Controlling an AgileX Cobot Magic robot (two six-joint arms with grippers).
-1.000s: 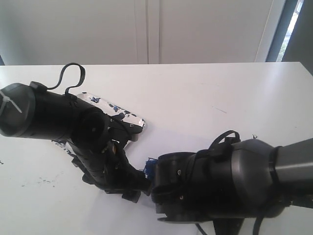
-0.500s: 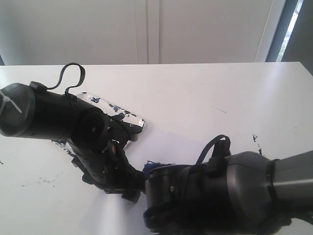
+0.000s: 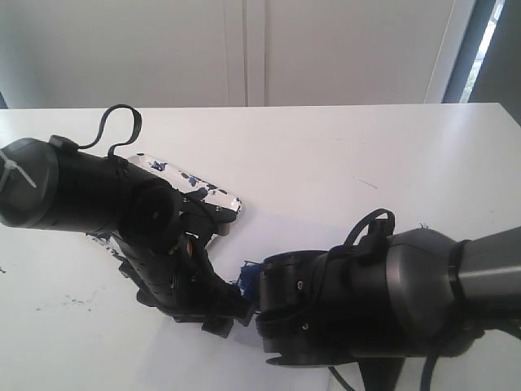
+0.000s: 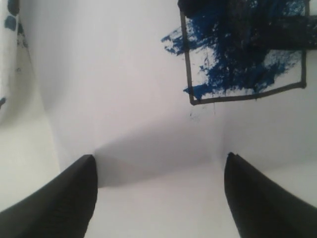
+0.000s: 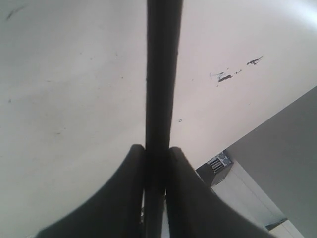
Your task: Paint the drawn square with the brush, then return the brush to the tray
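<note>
**Clamping the brush beside a half-painted drawn square**

Pinching the brush's black handle in the right gripper, pressing both fingers tight against it and leaving no gap on either side. Pointing the handle back up towards the wrist camera over the white table, passing a few dark specks off to one side. Keeping the bristle end out of that view.

Spreading the left gripper wide and holding nothing, framing only bare white paper sheet between its fingers. Hanging low over the sheet; touching it or not, impossible to tell.

Showing the drawn square on the sheet just beyond the left gripper. Carrying dark blue strokes over much of its inside, leaving white patches toward the near edge, spilling a little past one side of the black outline. Blurring into a dark shape across the far part of the square, too unclear to name.

Catching the tray in the exterior view, poking out from behind the left arm and showing a white rim spattered with blue. Crowding the left arm and right arm together low in that view, exposing only a scrap of blue paint between them.
</note>
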